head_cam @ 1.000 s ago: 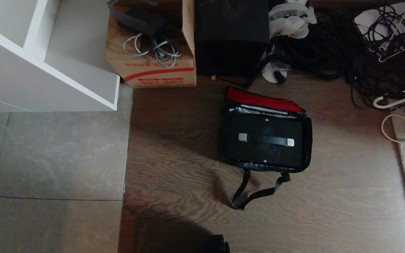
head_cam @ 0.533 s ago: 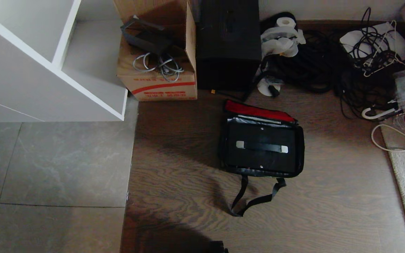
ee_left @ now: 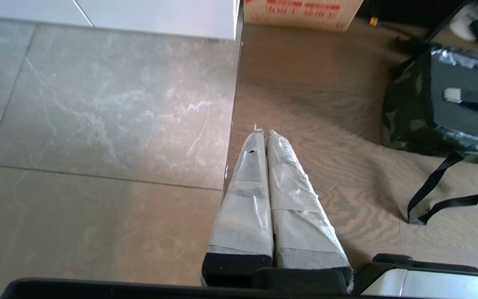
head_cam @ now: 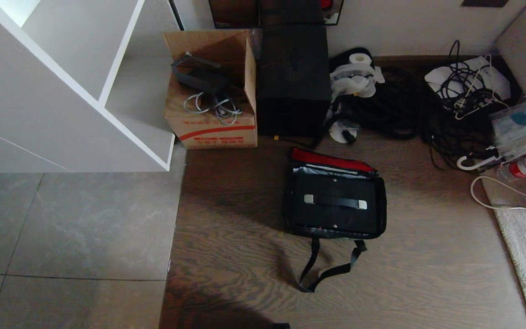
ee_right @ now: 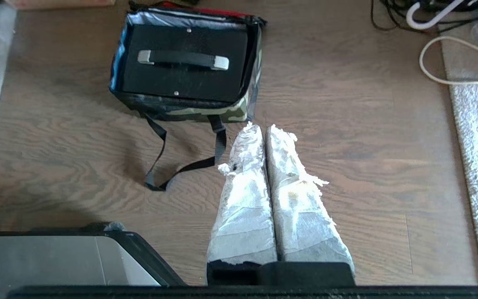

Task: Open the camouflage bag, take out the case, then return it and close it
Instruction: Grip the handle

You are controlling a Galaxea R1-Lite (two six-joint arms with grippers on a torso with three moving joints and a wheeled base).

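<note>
nearest the robot, over the wooden floor (ee_right: pixel 347 187), both arms are hanging parked, outside the head view. the right gripper (ee_right: pixel 264 129) is pointing at bare boards a little short of the bag, its taped fingers (ee_right: pixel 245 195) pressed together on nothing. the left gripper (ee_left: pixel 262 133) is hovering by the seam between wood and grey tile (ee_left: pixel 98 116), fingers likewise closed and empty.

a little farther out, the black webbing strap (head_cam: pixel 324 269) is trailing loose toward the robot. beyond it the camouflage bag (ee_right: pixel 189 112) is sitting upright on the floor with its lid thrown back, red lining (head_cam: pixel 329 160) showing at the far edge. the case (head_cam: pixel 334 205) is lying inside it, handle (head_cam: pixel 334 201) facing up, well apart from both grippers.

judging by this, the bag is already open and the case is either waiting to be lifted or already returned; i cannot tell which. either step is calling for the robot to close in first, spread the fingers before descending, approach from straight above, and keep clear of the strap so it is not snagging.

farthest back, a cardboard box (head_cam: pixel 213 132), a tall black box (head_cam: pixel 292 77) and tangled cables (head_cam: pixel 404 114) are crowding the wall.
</note>
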